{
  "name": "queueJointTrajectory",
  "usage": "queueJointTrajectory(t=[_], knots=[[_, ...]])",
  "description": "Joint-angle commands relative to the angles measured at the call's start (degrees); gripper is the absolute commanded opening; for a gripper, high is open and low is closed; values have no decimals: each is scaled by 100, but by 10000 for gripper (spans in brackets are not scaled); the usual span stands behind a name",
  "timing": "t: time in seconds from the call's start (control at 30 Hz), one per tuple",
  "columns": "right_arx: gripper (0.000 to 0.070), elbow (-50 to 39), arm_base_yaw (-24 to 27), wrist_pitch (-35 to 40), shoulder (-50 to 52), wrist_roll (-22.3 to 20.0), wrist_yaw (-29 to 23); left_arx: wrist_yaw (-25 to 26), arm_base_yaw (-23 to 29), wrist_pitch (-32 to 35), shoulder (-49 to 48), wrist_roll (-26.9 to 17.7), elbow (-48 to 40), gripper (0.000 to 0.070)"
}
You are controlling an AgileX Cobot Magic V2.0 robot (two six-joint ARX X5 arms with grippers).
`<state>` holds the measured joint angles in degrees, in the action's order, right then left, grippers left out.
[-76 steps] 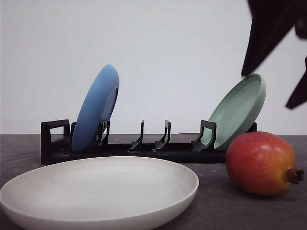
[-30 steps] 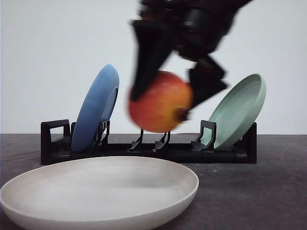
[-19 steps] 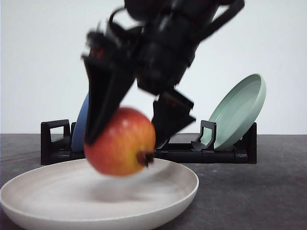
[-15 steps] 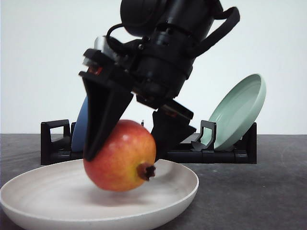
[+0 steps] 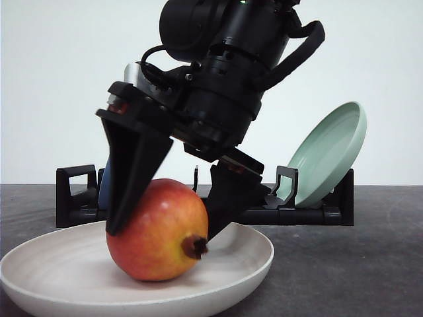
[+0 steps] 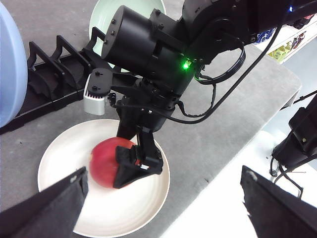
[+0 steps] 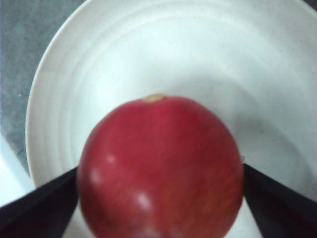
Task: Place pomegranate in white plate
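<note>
The pomegranate (image 5: pixel 155 231), red fading to orange with a brown crown facing me, rests on the floor of the white plate (image 5: pixel 39 264) at the front left. My right gripper (image 5: pixel 162 232) comes down from above and is open around the fruit, one black finger (image 5: pixel 129 178) on each flank. In the right wrist view the pomegranate (image 7: pixel 158 163) sits between the gripper (image 7: pixel 161 198) fingers over the plate (image 7: pixel 198 59). The left wrist view looks down on the plate (image 6: pixel 64 153), the pomegranate (image 6: pixel 101 163) and the right gripper (image 6: pixel 116 168). My left gripper (image 6: pixel 161 213) hovers above, open and holding nothing.
A black dish rack (image 5: pixel 73 198) stands behind the plate. It holds a blue plate (image 6: pixel 10 64) at its left end and a pale green plate (image 5: pixel 327 155) at its right end. The dark grey table (image 5: pixel 344 271) ends at an edge (image 6: pixel 237 148) near the white plate.
The right gripper picked the pomegranate up from the table's right side, carried it left in front of the rack, and lowered it until it rests in the white plate.
</note>
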<state>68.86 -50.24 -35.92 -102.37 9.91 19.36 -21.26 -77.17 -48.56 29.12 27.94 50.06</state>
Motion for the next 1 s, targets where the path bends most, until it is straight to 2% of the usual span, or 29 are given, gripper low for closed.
queueJointTrajectory(t=[0.0, 0.17, 0.33, 0.43, 0.6, 0.8, 0.97], knots=[[700, 101, -68, 35, -94, 39, 11, -12, -96, 55, 26, 22, 28, 593], [700, 169, -11, -57, 177, -3, 8, -11, -96, 55, 26, 23, 28, 593], [700, 219, 239, -377, 1092, -7, -26, -12, -96, 55, 26, 24, 28, 593], [700, 219, 450, -804, 1847, -178, -190, -14, -96, 59, 26, 24, 28, 593], [700, 211, 818, -1770, 3139, -457, -745, -24, -96, 59, 36, -23, 28, 593], [700, 11, 1083, -2231, 4661, -324, -1067, -176, -96, 88, 42, -259, 28, 593], [700, -460, 1088, -2056, 5931, -116, -1453, -474, -94, 320, 42, -585, 28, 593]])
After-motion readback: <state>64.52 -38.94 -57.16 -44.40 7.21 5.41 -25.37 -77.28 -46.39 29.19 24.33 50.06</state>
